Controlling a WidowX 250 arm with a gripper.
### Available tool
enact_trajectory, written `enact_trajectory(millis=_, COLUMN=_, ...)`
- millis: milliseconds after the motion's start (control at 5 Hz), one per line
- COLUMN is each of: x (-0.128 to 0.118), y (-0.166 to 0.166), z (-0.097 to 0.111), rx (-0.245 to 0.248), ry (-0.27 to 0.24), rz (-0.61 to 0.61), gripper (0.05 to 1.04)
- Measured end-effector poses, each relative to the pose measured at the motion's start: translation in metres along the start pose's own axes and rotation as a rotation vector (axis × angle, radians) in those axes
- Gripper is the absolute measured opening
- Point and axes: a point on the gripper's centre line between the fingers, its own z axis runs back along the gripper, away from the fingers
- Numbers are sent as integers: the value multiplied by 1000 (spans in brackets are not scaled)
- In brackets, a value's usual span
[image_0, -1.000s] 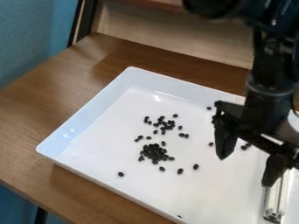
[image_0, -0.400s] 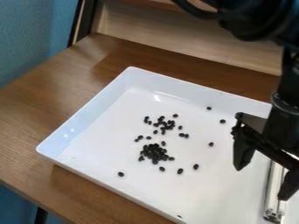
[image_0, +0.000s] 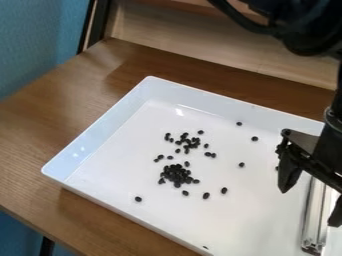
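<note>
The hand (image_0: 310, 208), its fingers spread wide, hangs over a long, silvery bar (image_0: 312, 220); beyond, small dark oval beans (image_0: 176, 174) lie heaped and scattered inside a glossy, shallow white tray (image_0: 110, 122); wood-grained tabletop (image_0: 40, 130) beneath.

Tray (image_0: 95, 127) on table (image_0: 91, 216). Inside it I see a dense bean pile (image_0: 176, 174), a looser cluster (image_0: 188, 142) just behind, strays around both, and a metal bar (image_0: 313, 217) at the right.
</note>
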Motion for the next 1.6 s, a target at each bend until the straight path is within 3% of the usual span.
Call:
enact_trajectory(millis=1000, x=21, y=-12, z=-29, rx=-17, ry=26, rz=23, gripper=969)
enact_trajectory(millis=1400, x=19, y=-8, z=-32, rx=-38, ry=33, rz=50, gripper=417)
enact_trajectory(millis=1600, x=17, y=-4, z=-33, rx=-39, ry=31, rz=41, gripper=368)
